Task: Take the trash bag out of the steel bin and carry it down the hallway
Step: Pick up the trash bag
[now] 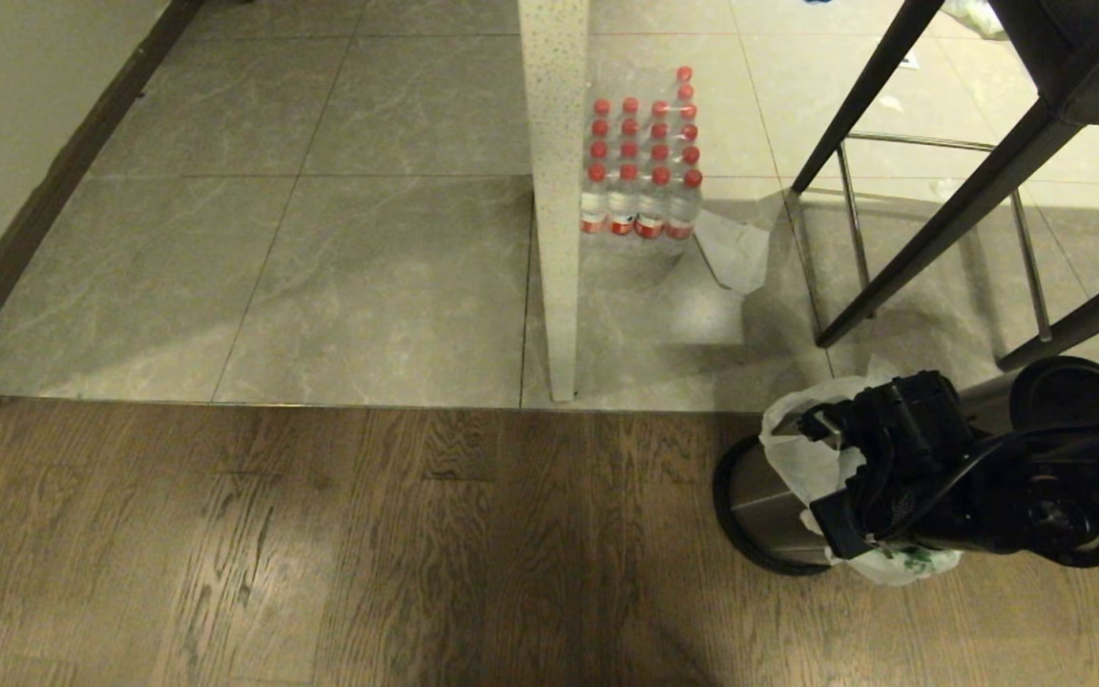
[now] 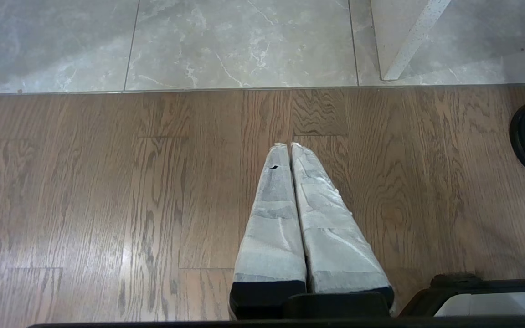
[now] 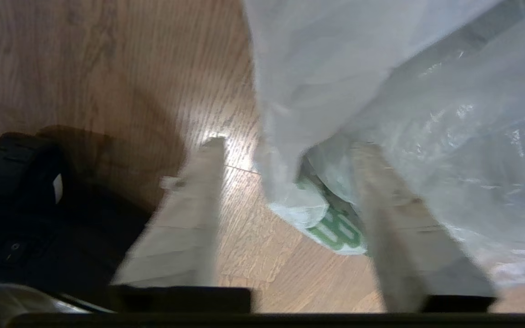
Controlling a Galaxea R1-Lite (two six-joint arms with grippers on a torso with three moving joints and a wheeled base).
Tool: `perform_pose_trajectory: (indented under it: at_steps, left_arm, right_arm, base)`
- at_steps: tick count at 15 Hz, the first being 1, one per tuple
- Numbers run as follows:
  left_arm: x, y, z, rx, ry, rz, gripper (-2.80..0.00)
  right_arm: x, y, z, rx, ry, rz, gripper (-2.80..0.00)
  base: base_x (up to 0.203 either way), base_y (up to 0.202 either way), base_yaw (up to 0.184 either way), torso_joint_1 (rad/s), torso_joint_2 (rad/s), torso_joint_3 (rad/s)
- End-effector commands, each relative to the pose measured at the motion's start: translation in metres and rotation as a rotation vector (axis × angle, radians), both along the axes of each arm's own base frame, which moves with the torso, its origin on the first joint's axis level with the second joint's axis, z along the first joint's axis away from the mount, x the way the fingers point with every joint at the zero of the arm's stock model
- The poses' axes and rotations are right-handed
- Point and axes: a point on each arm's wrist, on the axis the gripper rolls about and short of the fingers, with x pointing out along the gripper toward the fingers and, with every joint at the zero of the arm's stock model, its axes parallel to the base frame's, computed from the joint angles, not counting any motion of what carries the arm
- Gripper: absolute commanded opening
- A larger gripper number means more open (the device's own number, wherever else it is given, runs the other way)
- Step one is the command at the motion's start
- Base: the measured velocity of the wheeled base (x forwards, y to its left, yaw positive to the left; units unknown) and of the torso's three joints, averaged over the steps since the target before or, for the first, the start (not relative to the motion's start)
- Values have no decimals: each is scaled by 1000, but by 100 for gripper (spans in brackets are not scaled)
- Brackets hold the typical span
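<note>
The trash bag [image 3: 381, 91] hangs over the rim of the steel bin [image 1: 759, 496] on the wood floor [image 1: 321, 553]. The right gripper [image 3: 290, 150] stands apart, a fold of the bag between its fingers [image 3: 189, 218]. The left gripper [image 2: 290, 146] is pressed together above bare wood.

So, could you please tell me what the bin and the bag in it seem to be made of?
The steel bin looks like brushed metal, with a dull grey sheen and a black, probably plastic, base ring. The trash bag looks like thin translucent white plastic film: crinkled, glossy, with green print.
</note>
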Motion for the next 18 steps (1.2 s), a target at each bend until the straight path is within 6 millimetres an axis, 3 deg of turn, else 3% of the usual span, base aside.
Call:
perform_pose_trajectory:
  at_steps: [1, 7, 18]
  left_arm:
    - [0, 0, 0, 0, 0, 0, -280]
    - [0, 0, 0, 0, 0, 0, -280]
    - [0, 0, 0, 0, 0, 0, -280]
  right_arm:
    - [0, 1, -1, -3, 1, 6, -280]
    - [-1, 6, 6, 2, -22, 19, -280]
    - [-37, -6, 76, 4, -163, 30, -280]
  base:
    - [0, 0, 0, 0, 0, 0]
    - [0, 0, 0, 0, 0, 0]
    - [0, 0, 0, 0, 0, 0]
